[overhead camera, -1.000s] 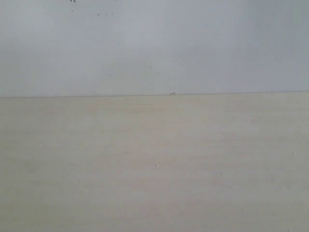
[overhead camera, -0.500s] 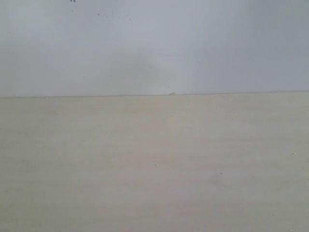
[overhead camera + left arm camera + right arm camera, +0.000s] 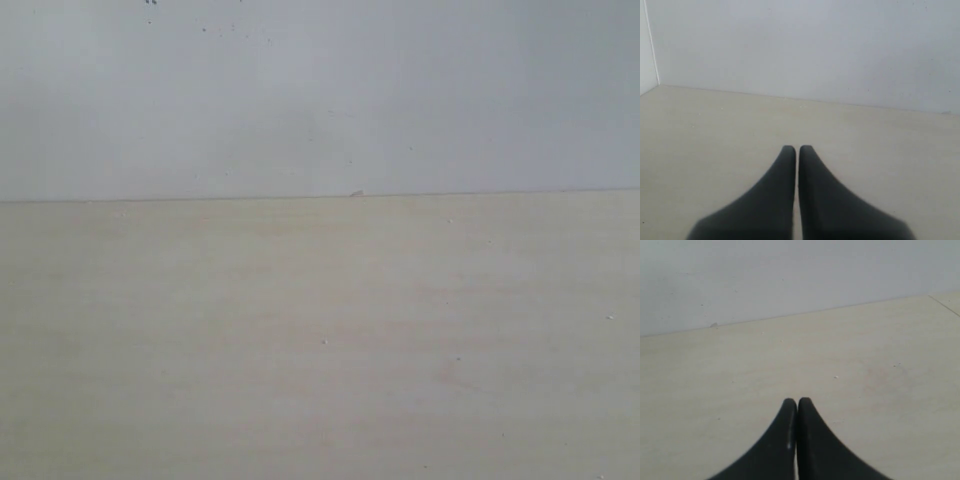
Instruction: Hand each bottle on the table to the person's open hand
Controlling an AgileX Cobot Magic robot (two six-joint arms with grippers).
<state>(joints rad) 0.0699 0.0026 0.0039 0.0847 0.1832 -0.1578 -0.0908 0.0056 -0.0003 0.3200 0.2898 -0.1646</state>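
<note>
Over table [image 3: 320, 350]: left gripper [image 3: 796, 148], right gripper [image 3: 797, 401], fingers [image 3: 784, 172] together.

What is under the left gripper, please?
Under the left gripper, whose jaws stand together, only the pale table shows, running back to a grey wall. The patch of table directly beneath the black fingers is covered, so I cannot see it.

Faced a plain, pale grey painted wall [image 3: 320, 100], flecked with dark specks [image 3: 205, 29] high up; met a wide, flat, pale beige wood-grain counter [image 3: 320, 340] along a straight seam. Lit softly.
</note>
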